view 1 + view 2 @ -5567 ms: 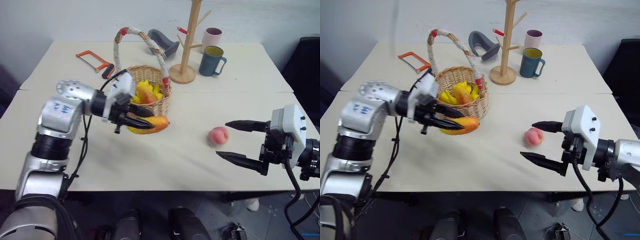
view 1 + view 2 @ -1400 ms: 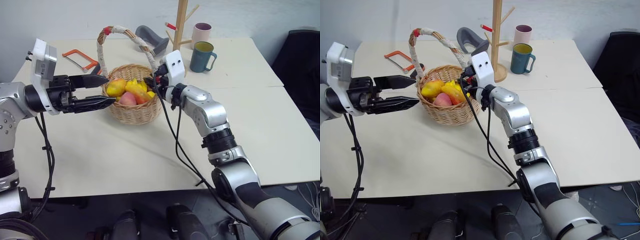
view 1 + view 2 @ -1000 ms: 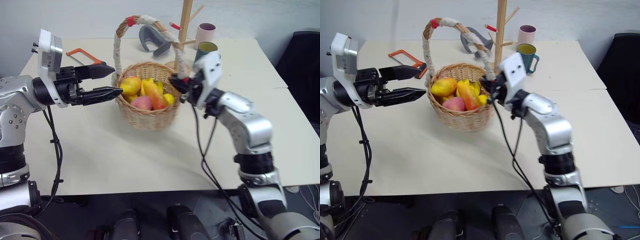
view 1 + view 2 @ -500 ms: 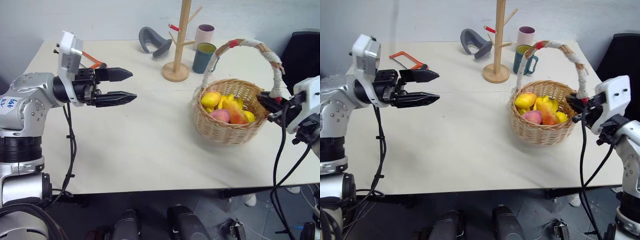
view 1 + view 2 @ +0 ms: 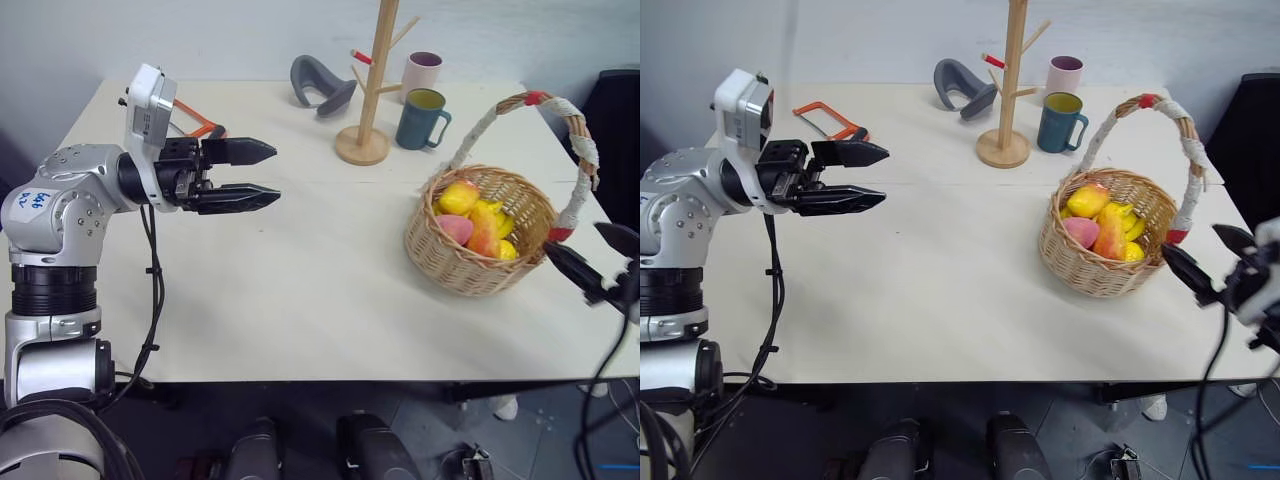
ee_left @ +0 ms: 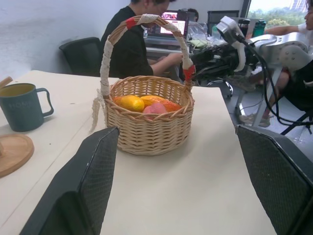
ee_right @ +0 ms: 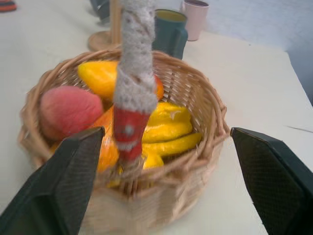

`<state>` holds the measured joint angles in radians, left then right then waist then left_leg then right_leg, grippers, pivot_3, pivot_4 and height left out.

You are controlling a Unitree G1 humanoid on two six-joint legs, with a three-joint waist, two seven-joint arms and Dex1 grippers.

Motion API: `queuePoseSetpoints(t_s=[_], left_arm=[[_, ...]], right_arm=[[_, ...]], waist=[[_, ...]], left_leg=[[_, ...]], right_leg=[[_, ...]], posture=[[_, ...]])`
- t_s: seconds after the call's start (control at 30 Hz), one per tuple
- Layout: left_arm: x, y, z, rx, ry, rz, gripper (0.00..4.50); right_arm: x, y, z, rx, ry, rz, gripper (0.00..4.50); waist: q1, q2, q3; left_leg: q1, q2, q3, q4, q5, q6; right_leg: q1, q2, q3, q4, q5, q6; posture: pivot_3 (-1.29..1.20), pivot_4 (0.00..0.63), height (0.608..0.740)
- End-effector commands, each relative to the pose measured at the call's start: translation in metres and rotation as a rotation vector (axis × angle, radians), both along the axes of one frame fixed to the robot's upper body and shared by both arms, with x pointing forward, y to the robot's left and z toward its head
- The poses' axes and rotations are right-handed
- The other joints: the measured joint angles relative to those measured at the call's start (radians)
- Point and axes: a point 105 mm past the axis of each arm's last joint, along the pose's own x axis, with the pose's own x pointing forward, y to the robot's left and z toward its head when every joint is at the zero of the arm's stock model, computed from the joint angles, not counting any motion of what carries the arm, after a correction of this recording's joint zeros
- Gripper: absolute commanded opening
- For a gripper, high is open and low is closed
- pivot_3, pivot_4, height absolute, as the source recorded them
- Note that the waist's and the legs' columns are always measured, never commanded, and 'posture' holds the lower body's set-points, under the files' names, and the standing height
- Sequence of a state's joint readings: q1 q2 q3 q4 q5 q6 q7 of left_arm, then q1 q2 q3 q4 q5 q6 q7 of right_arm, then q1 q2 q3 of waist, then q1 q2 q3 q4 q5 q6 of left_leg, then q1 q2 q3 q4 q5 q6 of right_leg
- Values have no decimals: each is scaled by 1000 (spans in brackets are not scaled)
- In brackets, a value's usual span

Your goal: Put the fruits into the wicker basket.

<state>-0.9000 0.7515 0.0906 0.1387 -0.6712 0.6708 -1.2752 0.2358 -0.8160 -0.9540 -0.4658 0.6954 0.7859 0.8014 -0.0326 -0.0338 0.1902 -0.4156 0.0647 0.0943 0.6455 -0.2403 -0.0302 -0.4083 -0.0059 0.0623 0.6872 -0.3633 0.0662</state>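
Note:
The wicker basket [image 5: 478, 262] stands on the right part of the table, its cloth-wrapped handle [image 5: 560, 108] arching over it. Inside lie the yellow mango [image 5: 459, 197] and the pink-red peach [image 5: 455, 229], beside yellow banana-like pieces [image 7: 166, 128]. My right gripper [image 5: 575, 240] is at the basket's right side, open. Its fingers stand wide on either side of the handle's red-taped foot [image 7: 127, 132] without touching it. My left gripper [image 5: 265, 172] hovers open over the table's left half, pointing toward the basket [image 6: 149, 129], with nothing between its fingers.
At the back stand a wooden mug tree [image 5: 372, 90], a teal mug [image 5: 420, 118], a pink cup [image 5: 422, 72] and a grey object [image 5: 322, 82]. An orange hacksaw [image 5: 195, 122] lies back left. The basket is close to the table's right edge. People [image 6: 142, 34] sit beyond the table.
My right gripper, shut on the handle's foot a second ago, carried the basket to the right, then opened. The left gripper has barely moved.

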Motion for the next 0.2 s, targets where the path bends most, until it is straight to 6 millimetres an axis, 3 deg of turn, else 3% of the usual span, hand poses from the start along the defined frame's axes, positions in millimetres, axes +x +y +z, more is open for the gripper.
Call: queuePoseSetpoints(t_s=[0.03, 0.1, 0.2], left_arm=[[-5, 2, 7, 8, -40, -45, 3997], [-4, 5, 5, 10, -45, -40, 3997], [-1, 6, 3, 10, -48, -27, 3997]], right_arm=[[-42, 6, 34, 13, 24, 125, 4058], [-57, 3, 42, 29, 73, 140, 4058], [-63, 0, 48, 46, 91, 143, 4058]], waist=[[3, -1, 0], [-2, -1, 1], [-10, -4, 2]], left_leg=[[1, 0, 0, 0, 0, 0], [11, 0, 0, -2, -3, 4], [29, 1, 0, -14, -6, 8]], right_leg=[[2, 0, 0, -1, 0, 0], [14, 1, 0, -6, 0, 0], [33, 1, 0, -22, 1, -1]], posture=[[0, 150, 740], [0, 150, 740], [0, 150, 740]])
